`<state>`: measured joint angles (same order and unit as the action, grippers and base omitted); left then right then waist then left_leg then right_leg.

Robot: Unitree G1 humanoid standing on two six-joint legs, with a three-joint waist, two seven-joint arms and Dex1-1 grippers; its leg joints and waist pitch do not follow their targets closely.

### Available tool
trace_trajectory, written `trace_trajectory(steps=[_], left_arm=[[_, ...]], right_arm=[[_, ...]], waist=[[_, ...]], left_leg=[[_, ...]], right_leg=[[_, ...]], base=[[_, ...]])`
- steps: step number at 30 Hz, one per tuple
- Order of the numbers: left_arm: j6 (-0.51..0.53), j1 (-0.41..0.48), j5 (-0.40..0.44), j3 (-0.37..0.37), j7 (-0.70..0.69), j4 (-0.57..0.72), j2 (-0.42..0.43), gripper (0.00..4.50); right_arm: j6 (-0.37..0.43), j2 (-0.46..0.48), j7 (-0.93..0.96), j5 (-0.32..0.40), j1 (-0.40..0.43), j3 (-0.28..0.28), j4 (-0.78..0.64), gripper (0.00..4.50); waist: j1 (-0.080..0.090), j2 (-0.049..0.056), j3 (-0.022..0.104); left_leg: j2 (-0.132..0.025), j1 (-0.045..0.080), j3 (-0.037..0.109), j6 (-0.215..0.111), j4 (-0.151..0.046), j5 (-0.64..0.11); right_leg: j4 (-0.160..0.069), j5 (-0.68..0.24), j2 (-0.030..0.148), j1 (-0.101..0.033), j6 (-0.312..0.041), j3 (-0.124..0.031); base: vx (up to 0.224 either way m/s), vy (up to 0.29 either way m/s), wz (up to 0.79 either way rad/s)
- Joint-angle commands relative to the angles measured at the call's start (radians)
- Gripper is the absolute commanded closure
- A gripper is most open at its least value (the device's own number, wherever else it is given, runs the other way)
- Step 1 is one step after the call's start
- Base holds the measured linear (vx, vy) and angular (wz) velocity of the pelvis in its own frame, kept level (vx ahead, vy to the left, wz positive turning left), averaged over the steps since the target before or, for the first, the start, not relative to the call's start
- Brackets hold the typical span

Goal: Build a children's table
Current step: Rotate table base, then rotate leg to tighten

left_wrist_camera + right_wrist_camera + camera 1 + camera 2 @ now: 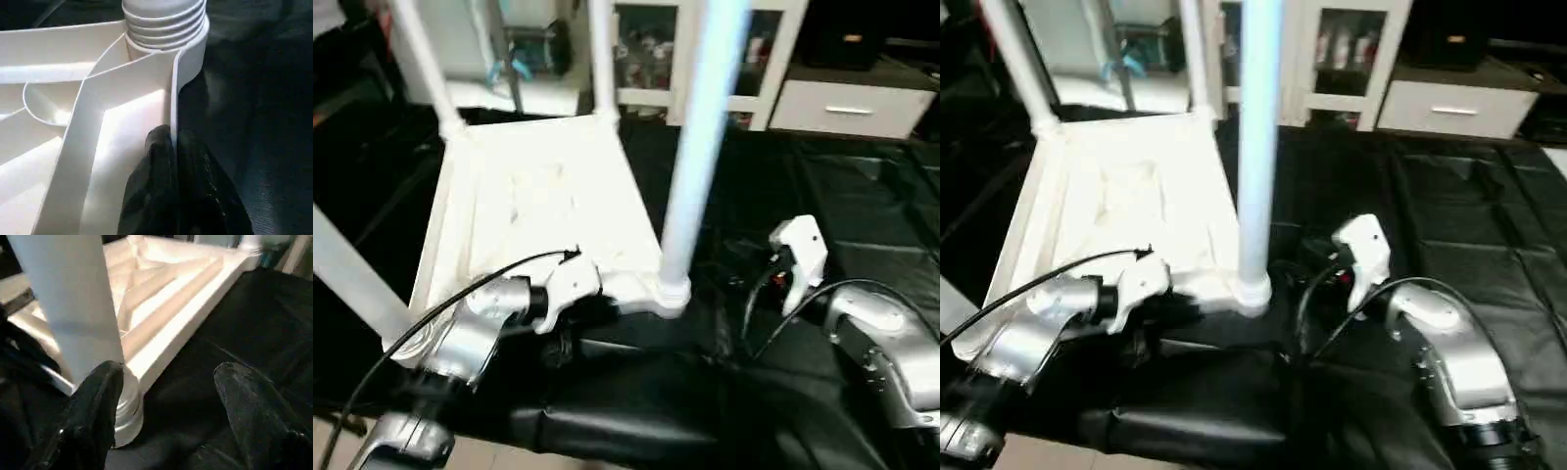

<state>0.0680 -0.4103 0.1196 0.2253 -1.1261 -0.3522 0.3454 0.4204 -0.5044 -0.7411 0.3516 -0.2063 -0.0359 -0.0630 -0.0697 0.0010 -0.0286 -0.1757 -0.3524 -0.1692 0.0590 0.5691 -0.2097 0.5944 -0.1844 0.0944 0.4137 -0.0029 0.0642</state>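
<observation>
The table top point(533, 211) lies upside down on the black cover point(862, 235), ribbed side up, with legs standing in its corner sockets. The leg point(700, 147) nearest you rises straight up from the near right corner socket point(668, 292); its long axis is vertical, and in the left wrist view its threads point(164, 24) still show above the socket collar.

Your left gripper point(171, 147) is clenched on the thin edge wall point(172, 98) of the table top, one finger point(146, 181) inside the rim and the other outside, just short of that corner socket. This grip holds the top in place.

Your right gripper point(166, 391) stands released, grasping nothing. In the right wrist view, one finger point(95, 406) sits just beside the foot of the leg while the other is well apart over the black cover. The leg therefore lies to one side of the gap, not between the fingers.

Judged from these views, the right arm is the one placed to turn the leg. Shift the right gripper sideways toward the table top until the leg stands between both fingers before closing. Keep the fingers level and square to the upright leg.
</observation>
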Motion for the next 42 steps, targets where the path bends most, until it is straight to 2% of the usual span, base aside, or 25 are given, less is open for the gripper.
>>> trace_trajectory(steps=[1,3,6,7,8,9,10,12,15,16,18,20,21,27,28,31,34,36,42], left_arm=[[0.049,0.026,-0.032,0.04,-0.027,-0.034,-0.027,4.5],[0.051,0.018,-0.03,0.047,-0.037,-0.037,-0.032,4.5],[0.056,0.01,-0.024,0.055,-0.041,-0.037,-0.036,4.5],[0.054,0.001,-0.016,0.063,-0.041,-0.043,-0.037,4.5],[0.053,-0.004,-0.012,0.067,-0.041,-0.046,-0.037,4.5],[0.051,-0.014,-0.006,0.079,-0.045,-0.052,-0.034,4.5],[0.051,-0.019,-0.002,0.087,-0.048,-0.054,-0.03,4.5],[0.051,-0.029,0.007,0.106,-0.066,-0.057,-0.019,4.5],[0.05,-0.037,0.027,0.134,-0.092,-0.068,-0.003,4.5],[0.05,-0.038,0.029,0.136,-0.094,-0.069,-0.002,4.5],[0.049,-0.041,0.036,0.143,-0.1,-0.076,0.003,4.5],[0.054,-0.049,0.033,0.146,-0.109,-0.086,0.003,4.5],[0.055,-0.051,0.032,0.147,-0.111,-0.088,0.004,4.5],[0.055,-0.069,0.011,0.161,-0.15,-0.103,0.011,4.5],[0.051,-0.074,0.011,0.163,-0.15,-0.113,0.01,4.5],[0.047,-0.084,0.007,0.164,-0.157,-0.129,0.006,4.5],[0.053,-0.095,-0.007,0.158,-0.172,-0.139,0.002,4.5],[0.055,-0.099,-0.013,0.158,-0.178,-0.146,0.002,4.5],[0.054,-0.105,-0.011,0.16,-0.178,-0.162,0.005,4.5]], right_arm=[[-0.012,-0.041,-0.085,-0.001,0.003,-0.025,-0.01,1.24],[-0.006,-0.062,-0.131,0.008,0.01,-0.038,-0.02,1.24],[-0.004,-0.084,-0.179,0.018,0.018,-0.05,-0.031,1.24],[0.001,-0.102,-0.212,0.028,0.023,-0.056,-0.038,1.24],[0.004,-0.112,-0.23,0.034,0.026,-0.059,-0.042,1.24],[0.008,-0.135,-0.269,0.045,0.034,-0.069,-0.05,1.24],[0.01,-0.149,-0.291,0.051,0.038,-0.075,-0.055,1.24],[-0.013,-0.155,-0.295,0.028,0.033,-0.088,-0.039,1.24],[-0.073,-0.127,-0.255,-0.038,0.007,-0.109,0.009,1.24],[-0.076,-0.122,-0.25,-0.042,0.003,-0.11,0.015,1.24],[-0.091,-0.103,-0.23,-0.061,-0.014,-0.117,0.038,1.24],[-0.109,-0.077,-0.212,-0.078,-0.042,-0.126,0.07,1.24],[-0.111,-0.072,-0.209,-0.079,-0.048,-0.127,0.078,1.24],[-0.121,-0.087,-0.279,-0.083,-0.069,-0.167,0.12,1.24],[-0.114,-0.095,-0.308,-0.076,-0.068,-0.176,0.124,1.24],[-0.116,-0.102,-0.357,-0.077,-0.07,-0.195,0.149,1.24],[-0.155,-0.088,-0.373,-0.105,-0.092,-0.209,0.209,1.24],[-0.174,-0.076,-0.373,-0.115,-0.115,-0.211,0.251,1.24],[-0.193,-0.049,-0.38,-0.134,-0.154,-0.226,0.315,1.24]], waist=[[-0.014,-0.025,0.051],[-0.022,-0.027,0.051],[-0.025,-0.033,0.05],[-0.027,-0.035,0.046],[-0.027,-0.035,0.046],[-0.03,-0.032,0.045],[-0.031,-0.032,0.044],[-0.032,-0.031,0.04],[-0.033,-0.027,0.04],[-0.033,-0.032,0.041],[-0.033,-0.029,0.041],[-0.032,-0.029,0.043],[-0.034,-0.026,0.044],[-0.039,-0.027,0.047],[-0.041,-0.033,0.046],[-0.045,-0.031,0.046],[-0.047,-0.026,0.045],[-0.045,-0.033,0.046],[-0.046,-0.03,0.047]], left_leg=[[-0.045,-0.004,0.003,-0.177,-0.04,0.032],[-0.047,-0.002,0.003,-0.185,-0.038,0.038],[-0.048,-0.003,0.004,-0.178,-0.038,0.016],[-0.05,-0.002,0.003,-0.163,-0.042,-0.029],[-0.05,-0.002,0.003,-0.163,-0.042,-0.029],[-0.052,0.002,0.004,-0.144,-0.044,-0.069],[-0.053,0.001,0.005,-0.139,-0.045,-0.075],[-0.053,0.003,0.006,-0.108,-0.051,-0.121],[-0.053,0.005,0.007,-0.073,-0.053,-0.131],[-0.053,0.004,0.007,-0.061,-0.053,-0.135],[-0.052,0.005,0.007,-0.053,-0.054,-0.139],[-0.051,0.005,0.007,-0.05,-0.053,-0.134],[-0.052,0.007,0.008,-0.05,-0.052,-0.13],[-0.05,0.005,0.006,-0.073,-0.047,-0.098],[-0.051,0.005,0.006,-0.081,-0.047,-0.104],[-0.052,0.007,0.006,-0.081,-0.047,-0.111],[-0.054,0.007,0.007,-0.068,-0.049,-0.128],[-0.053,0.007,0.007,-0.06,-0.05,-0.139],[-0.052,0.008,0.006,-0.061,-0.048,-0.124]], right_leg=[[-0.037,0.03,0.051,-0.058,-0.25,-0.04],[-0.035,0.035,0.053,-0.058,-0.259,-0.041],[-0.036,0.009,0.056,-0.061,-0.261,-0.042],[-0.042,-0.046,0.058,-0.061,-0.253,-0.042],[-0.042,-0.046,0.058,-0.061,-0.253,-0.042],[-0.048,-0.094,0.058,-0.061,-0.24,-0.043],[-0.048,-0.099,0.059,-0.062,-0.238,-0.044],[-0.058,-0.167,0.061,-0.06,-0.22,-0.044],[-0.059,-0.175,0.059,-0.056,-0.212,-0.044],[-0.056,-0.162,0.059,-0.06,-0.211,-0.044],[-0.055,-0.154,0.058,-0.058,-0.217,-0.044],[-0.052,-0.131,0.056,-0.059,-0.223,-0.043],[-0.049,-0.117,0.057,-0.059,-0.226,-0.043],[-0.042,-0.041,0.057,-0.065,-0.254,-0.043],[-0.043,-0.046,0.058,-0.065,-0.255,-0.043],[-0.044,-0.07,0.06,-0.065,-0.254,-0.043],[-0.045,-0.086,0.06,-0.063,-0.259,-0.042],[-0.045,-0.094,0.061,-0.064,-0.259,-0.041],[-0.043,-0.077,0.06,-0.064,-0.261,-0.042]], base=[[0.0,0.0,0.0],[0.0,0.0,0.0],[0.0,0.0,0.0],[0.0,0.0,0.0],[0.0,0.0,0.0],[0.0,0.0,0.0],[0.0,0.0,0.0],[0.0,0.0,0.0],[0.0,0.0,0.0],[0.0,0.0,0.0],[0.0,0.0,0.0],[0.0,0.0,0.0],[0.0,0.0,0.0],[0.0,0.0,0.0],[0.0,0.0,0.0],[0.0,0.0,0.0],[0.0,0.0,0.0],[0.0,0.0,0.0],[0.0,0.0,0.0]])
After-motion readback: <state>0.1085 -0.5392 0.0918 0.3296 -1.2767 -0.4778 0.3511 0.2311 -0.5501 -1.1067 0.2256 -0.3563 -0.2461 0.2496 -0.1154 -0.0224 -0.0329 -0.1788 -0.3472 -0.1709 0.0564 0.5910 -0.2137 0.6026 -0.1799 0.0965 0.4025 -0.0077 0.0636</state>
